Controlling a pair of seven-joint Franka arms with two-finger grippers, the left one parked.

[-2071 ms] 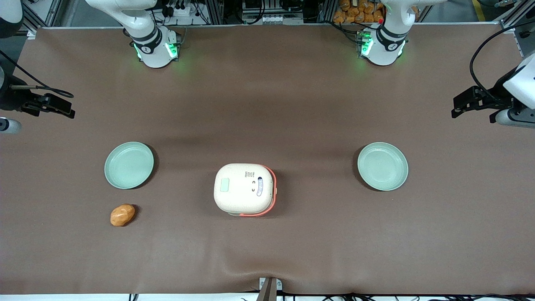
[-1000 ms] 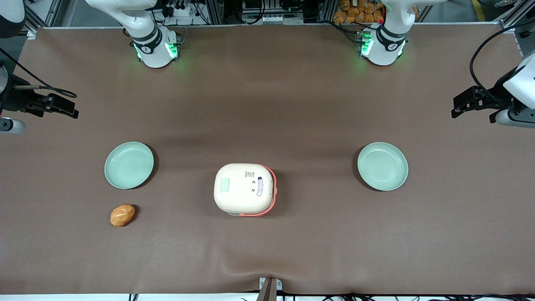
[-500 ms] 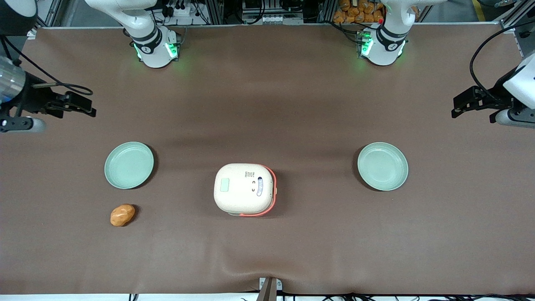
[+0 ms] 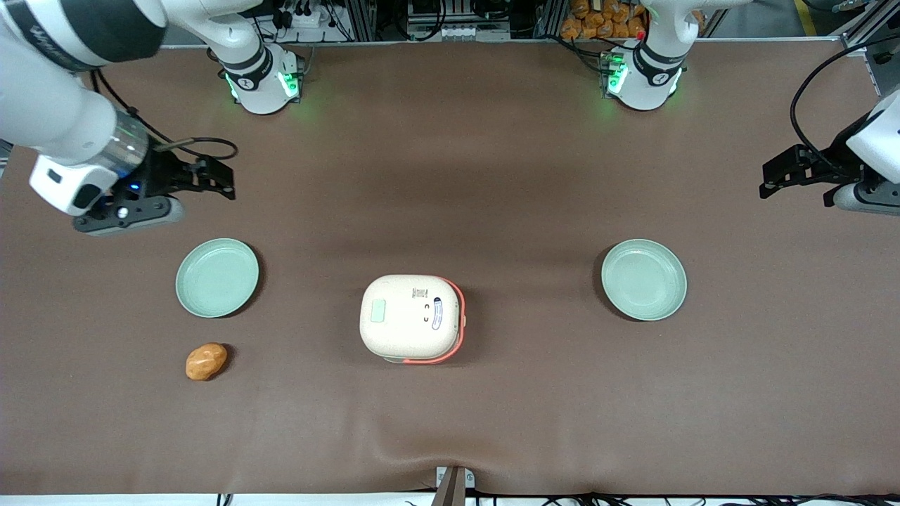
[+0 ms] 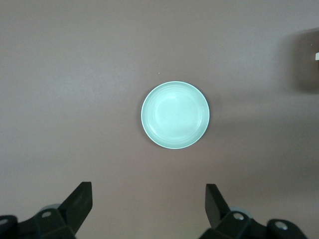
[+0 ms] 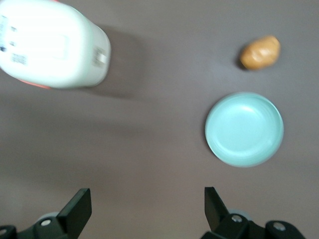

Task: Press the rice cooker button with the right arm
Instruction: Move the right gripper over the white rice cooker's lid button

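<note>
Front view: the rice cooker (image 4: 412,318) sits near the middle of the brown table (image 4: 492,176), its cream lid shut, an orange-red rim showing along one edge. The button (image 4: 378,310), a pale mint rectangle, is set into the lid on the side toward the working arm's end of the table. Also on the lid are a blue-edged oval label (image 4: 436,313) and a small grey sticker (image 4: 420,293) (neither is the button).

Two green plates lie on the table, both bare inside: one plate (image 4: 217,277) toward the working arm's end, the other plate (image 4: 644,279) toward the parked arm's end. An orange potato-like lump (image 4: 206,360) rests nearer the front camera than the first plate, close to it but not touching.

The right arm (image 4: 63,105) reaches in over the table's end, and its pincer (image 4: 223,177) hangs above bare table, well apart from the cooker and farther from the front camera than the nearby plate. Its fingers (image 6: 77,209) are spread wide with nothing between them. Nothing stands between the pincer and the cooker.
</note>
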